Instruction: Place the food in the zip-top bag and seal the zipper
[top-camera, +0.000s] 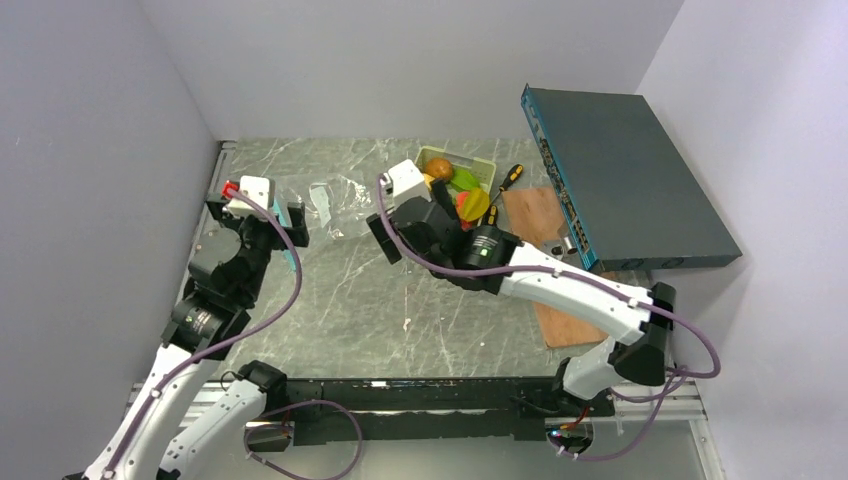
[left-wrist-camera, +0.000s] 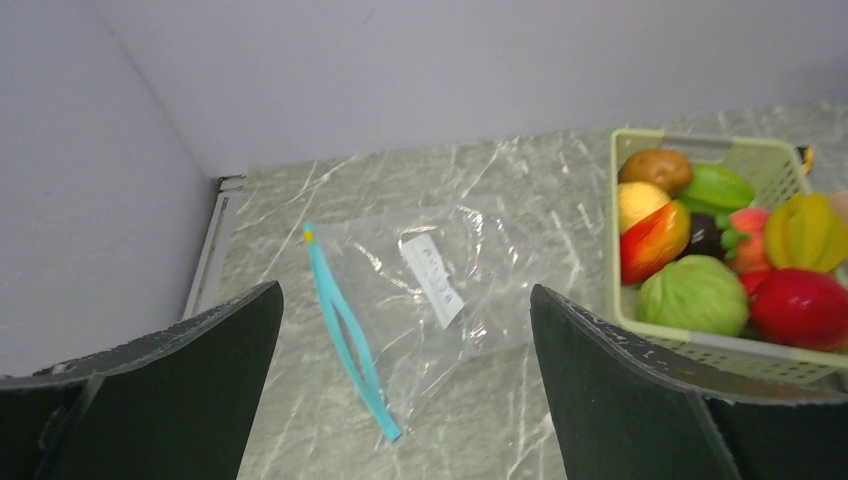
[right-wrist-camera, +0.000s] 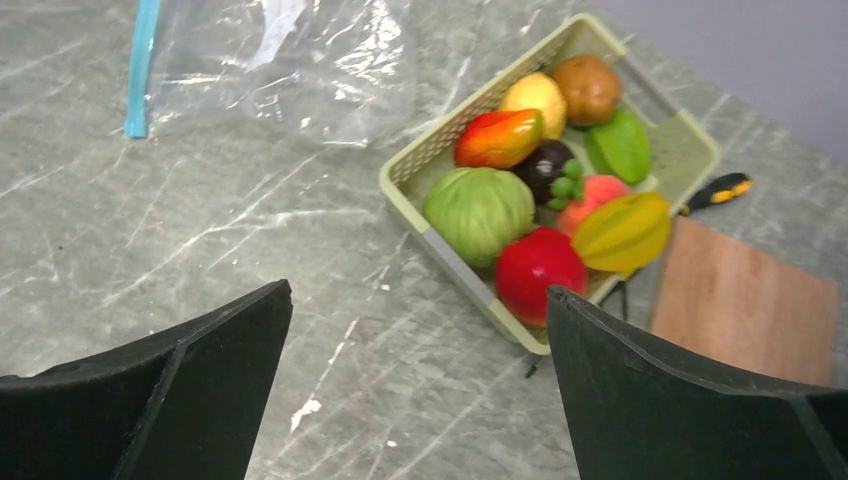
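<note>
Left gripper: I read the fingers as spread wide with nothing between them. It hangs above the table at about 9 o'clock in the top view.
Right gripper: fingers likewise well apart and holding nothing. It hovers over bare table near the centre.
Table: grey-green marbled top. I note a small white fleck on it below the right gripper.
The zip-top bag: lies flat on the table at about 11 o'clock in the top view, between the two grippers. It is clear and crinkled, with a white label panel.
The zipper: light blue strip along the bag's edge that faces the left arm. In the left wrist view its two tracks stand slightly apart at mid-length.
Basket: pale green, at 3 o'clock of the bag in the left wrist view, close beside it but not touching.
The food: all inside the basket. I count a green round piece, a red one, a yellow ribbed one, a brown one and several more.
Screwdriver: yellow-and-black handle, just beyond the basket.
Wooden board: flat at 4 o'clock of the basket.
Dark box: tilted, at 2 o'clock, its lower edge overlapping the board in the top view.
</note>
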